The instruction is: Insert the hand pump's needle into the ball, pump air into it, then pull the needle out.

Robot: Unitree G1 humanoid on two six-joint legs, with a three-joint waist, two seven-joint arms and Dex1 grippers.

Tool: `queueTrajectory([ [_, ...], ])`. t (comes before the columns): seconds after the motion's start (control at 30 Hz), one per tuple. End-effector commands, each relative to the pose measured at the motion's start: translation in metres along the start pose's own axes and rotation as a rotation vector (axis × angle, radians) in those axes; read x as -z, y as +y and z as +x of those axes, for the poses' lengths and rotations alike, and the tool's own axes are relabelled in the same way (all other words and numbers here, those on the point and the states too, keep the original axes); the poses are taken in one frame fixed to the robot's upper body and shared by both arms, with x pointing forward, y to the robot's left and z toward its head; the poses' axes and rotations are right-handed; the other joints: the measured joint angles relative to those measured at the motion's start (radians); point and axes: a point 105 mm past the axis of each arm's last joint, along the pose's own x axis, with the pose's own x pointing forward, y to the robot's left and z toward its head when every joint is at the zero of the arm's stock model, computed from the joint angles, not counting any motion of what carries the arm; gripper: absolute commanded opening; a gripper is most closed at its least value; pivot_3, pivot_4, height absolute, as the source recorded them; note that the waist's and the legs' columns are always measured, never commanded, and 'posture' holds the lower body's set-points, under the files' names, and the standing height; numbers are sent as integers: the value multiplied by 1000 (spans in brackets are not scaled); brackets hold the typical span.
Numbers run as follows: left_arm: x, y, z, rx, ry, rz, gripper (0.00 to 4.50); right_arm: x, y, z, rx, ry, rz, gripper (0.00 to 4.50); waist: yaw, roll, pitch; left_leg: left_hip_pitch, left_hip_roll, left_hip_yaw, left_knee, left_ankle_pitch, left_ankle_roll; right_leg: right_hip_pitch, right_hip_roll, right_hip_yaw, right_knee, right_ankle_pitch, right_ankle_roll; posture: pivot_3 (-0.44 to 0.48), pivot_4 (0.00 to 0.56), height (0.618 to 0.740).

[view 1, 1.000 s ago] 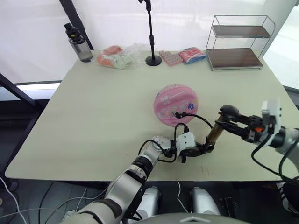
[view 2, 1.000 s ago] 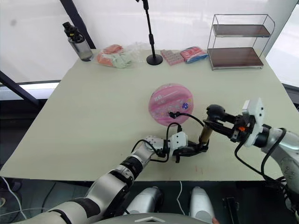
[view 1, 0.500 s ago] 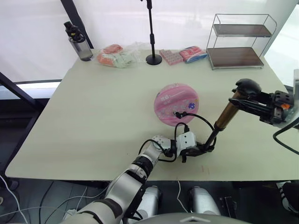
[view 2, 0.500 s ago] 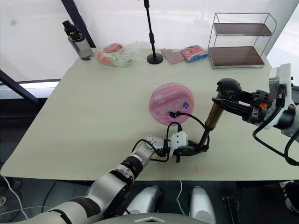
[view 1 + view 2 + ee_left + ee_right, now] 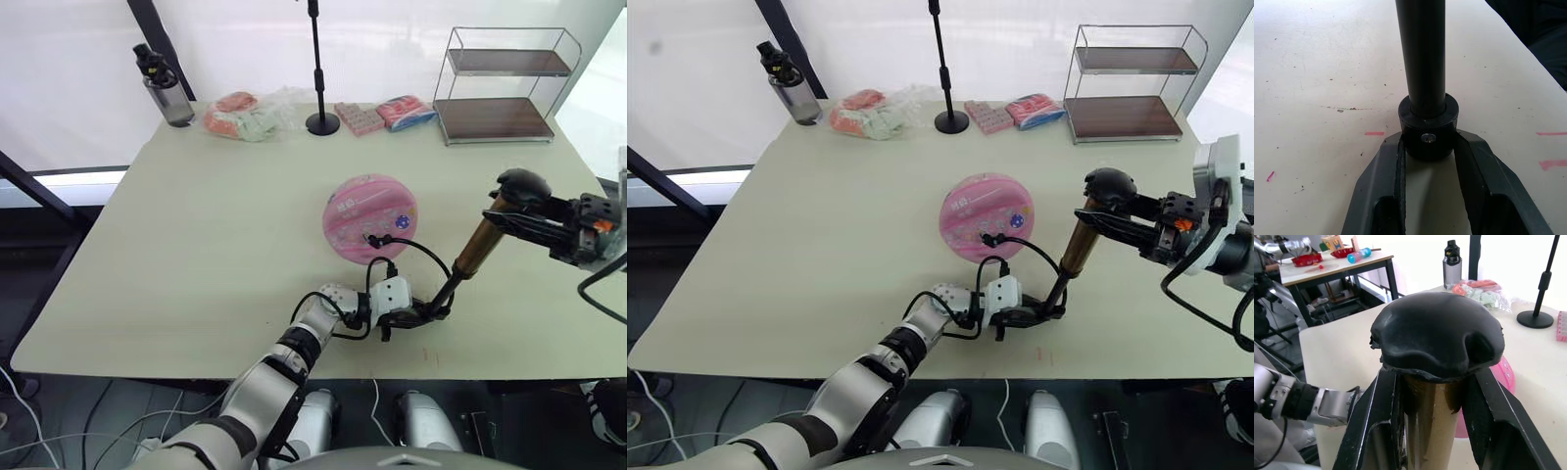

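Observation:
The pink ball (image 5: 370,217) rests mid-table. The pump's black hose (image 5: 421,251) runs from a small fitting (image 5: 372,238) at the ball's near side down to the pump's base. The needle itself is hidden at that fitting. The hand pump (image 5: 474,250) leans up to the right, its gold cylinder raised off a thin black rod (image 5: 1420,54). My left gripper (image 5: 1427,142) is shut on the black bottom cap (image 5: 438,309) on the table. My right gripper (image 5: 1432,377) is shut on the cylinder just under the black knob (image 5: 520,183).
Along the table's far edge stand a water bottle (image 5: 167,90), bagged snacks (image 5: 245,117), a black stand (image 5: 318,122), pink packets (image 5: 384,116) and a wire shelf (image 5: 500,88). The near table edge runs just nearer to me than my left gripper.
Over the last second my right gripper drew the knob and gold cylinder up and to the right, extending the pump. In the last half second it dipped only slightly. Ball and left gripper stayed put.

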Motion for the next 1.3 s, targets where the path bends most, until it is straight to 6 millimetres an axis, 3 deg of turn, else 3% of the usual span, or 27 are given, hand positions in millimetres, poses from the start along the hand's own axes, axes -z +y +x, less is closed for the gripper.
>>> queueTrajectory([
  [0.03, 37, -21, -7, 41, 115, -103, 1095, 32, 3, 5, 8, 75, -1, 1080, 0, -1, -1, 0, 0, 0, 0, 0, 0, 0, 0, 0, 0, 0, 0, 0, 150, 740],
  [0.23, 37, -21, -7, 41, 115, -105, 1095, 75, 8, 13, 6, 96, 91, 1080, -3, -3, -5, 2, 0, 1, 0, 0, 0, 0, 1, 1, 3, 0, 0, 0, 150, 740],
  [0.37, 36, -20, -7, 35, 112, -106, 1095, 115, 17, 22, 1, 142, 123, 1080, -4, -4, -9, 3, 1, 1, 0, 0, 0, 0, 2, 1, 4, 0, 0, 0, 150, 740],
  [0.63, 37, -19, -8, 29, 111, -105, 1095, 152, 26, 30, 22, 171, 140, 1080, -11, -6, -15, 5, 1, 1, 0, 0, 0, 0, 2, 2, 7, -1, 0, 0, 150, 740],
  [0.87, 37, -21, -7, 32, 111, -107, 1095, 121, 14, 29, 64, 83, 91, 1080, -15, -4, -17, 6, 1, 1, 0, 0, 0, 0, 2, 3, 8, -1, 0, 0, 150, 740],
  [1.17, 38, -22, -7, 38, 111, -105, 1095, 37, 8, 12, 32, -34, -10, 1080, -4, -1, -13, 1, -1, 1, 0, 0, 0, -3, 1, 3, 8, 0, 0, 0, 150, 740],
  [1.3, 38, -23, -7, 41, 112, -106, 1095, 10, 5, 4, 33, -68, -39, 1080, -1, -2, -12, 1, -1, 0, 0, 0, 0, -3, 1, 2, 8, -1, -1, 0, 150, 740],
])
